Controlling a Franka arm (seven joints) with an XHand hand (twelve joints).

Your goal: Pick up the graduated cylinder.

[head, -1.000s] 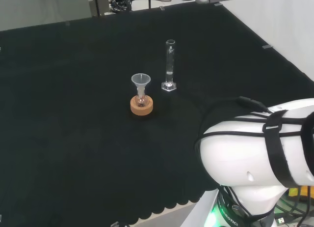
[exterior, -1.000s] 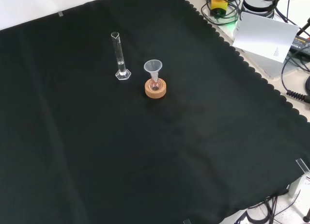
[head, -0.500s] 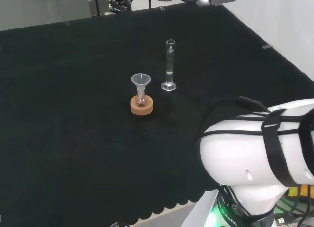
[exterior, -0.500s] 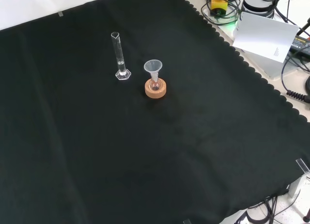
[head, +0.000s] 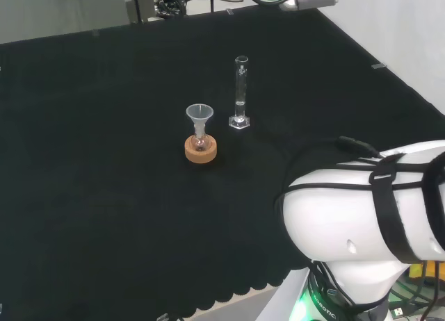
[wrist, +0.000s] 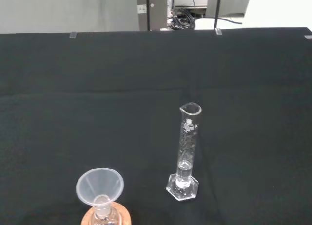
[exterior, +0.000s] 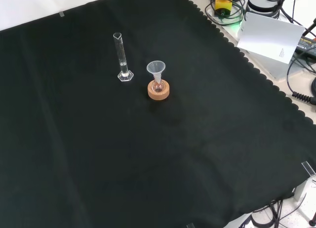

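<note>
Black cloth (exterior: pixel 148 164) covered the whole bench, its scalloped edge running along the side nearest the arm's base, with cables and equipment beyond it. Two pieces of clear ware stood on the cloth, near each other and well away from every edge.

One was the graduated cylinder (head: pixel 240 92), upright on its own flat hexagonal foot (wrist: pixel 183 187), with the spout at the top. That foot was plainly why it could stand alone on the soft cloth; the tall, narrow tube above it looked easy to tip with a sideways knock. Just beside it, apart and not touching, a small flask (head: pixel 200 144) sat in a cork ring (exterior: pixel 158 89) with a funnel (wrist: pixel 99 187) in its neck. The ring was there, by my reading, because the flask's round bottom would not stand without it.

As for the fingers, I could not tell whether they were wide, narrow or closed, so places relative to them cannot be given. The wrist camera faced the cylinder from some way off, the funnel near it. The cylinder stood untouched, so the reach seemed yet to come. A grasp on the tube from the side away from the funnel would probably keep the flask undisturbed.
</note>
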